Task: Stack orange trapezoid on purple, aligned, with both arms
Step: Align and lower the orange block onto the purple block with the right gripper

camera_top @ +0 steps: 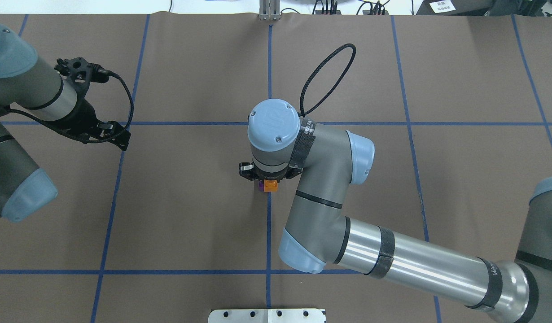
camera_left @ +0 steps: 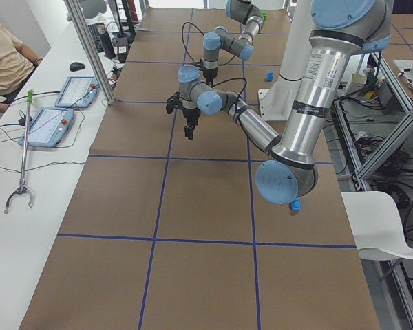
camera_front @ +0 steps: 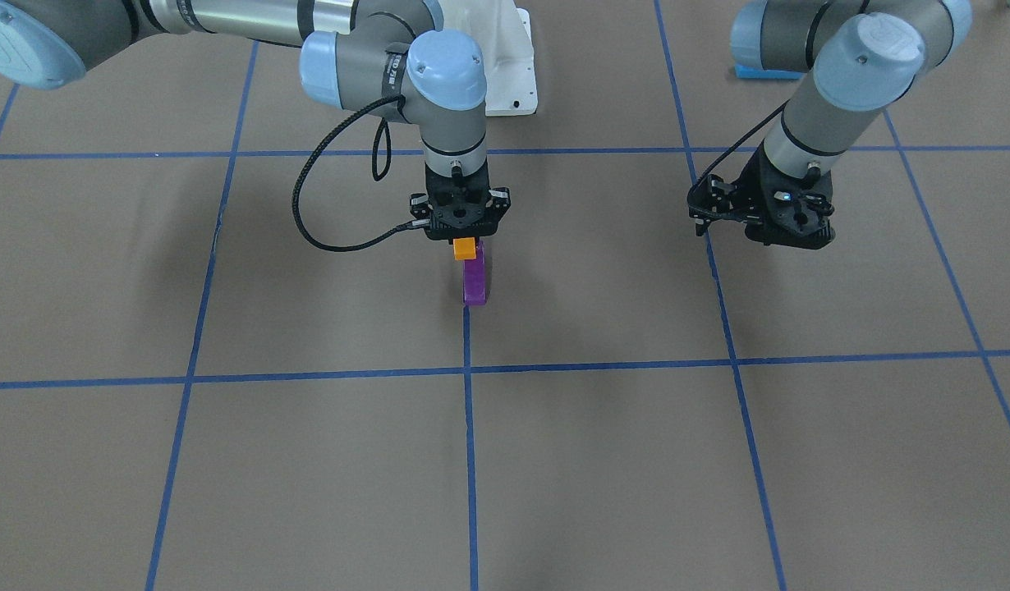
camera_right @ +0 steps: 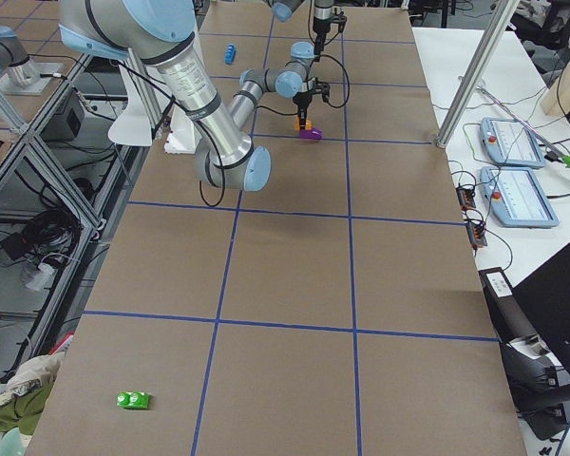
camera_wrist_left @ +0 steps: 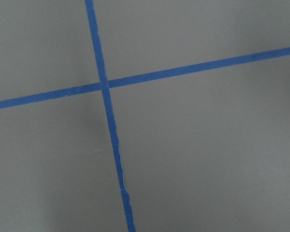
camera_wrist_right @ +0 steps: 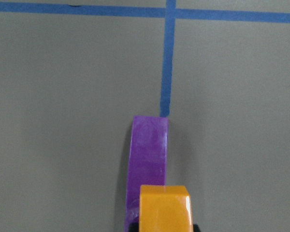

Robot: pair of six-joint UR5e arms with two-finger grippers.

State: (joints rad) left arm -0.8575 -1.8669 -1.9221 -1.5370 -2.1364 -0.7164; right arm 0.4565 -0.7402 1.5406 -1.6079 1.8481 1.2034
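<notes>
Right gripper point(camera_front: 465, 240) points straight down at upper centre of the front-facing view, clamped on the orange trapezoid point(camera_front: 465, 249). I see the block poking out just under the black gripper body. Directly below it in that frame lies the purple point(camera_front: 475, 281), resting on the brown table point(camera_front: 308, 460) at the end of a blue tape line point(camera_front: 470, 345). In the right wrist view, at bottom centre, the orange sits over the purple's near end; whether they touch I cannot tell. Overhead, the orange shows beside a sliver of purple under the wrist. Left gripper point(camera_front: 759, 220) hangs at upper right of the front-facing view, well apart from both blocks. Its jaws are fully open. Its wrist view shows only crossed tape on the table.
</notes>
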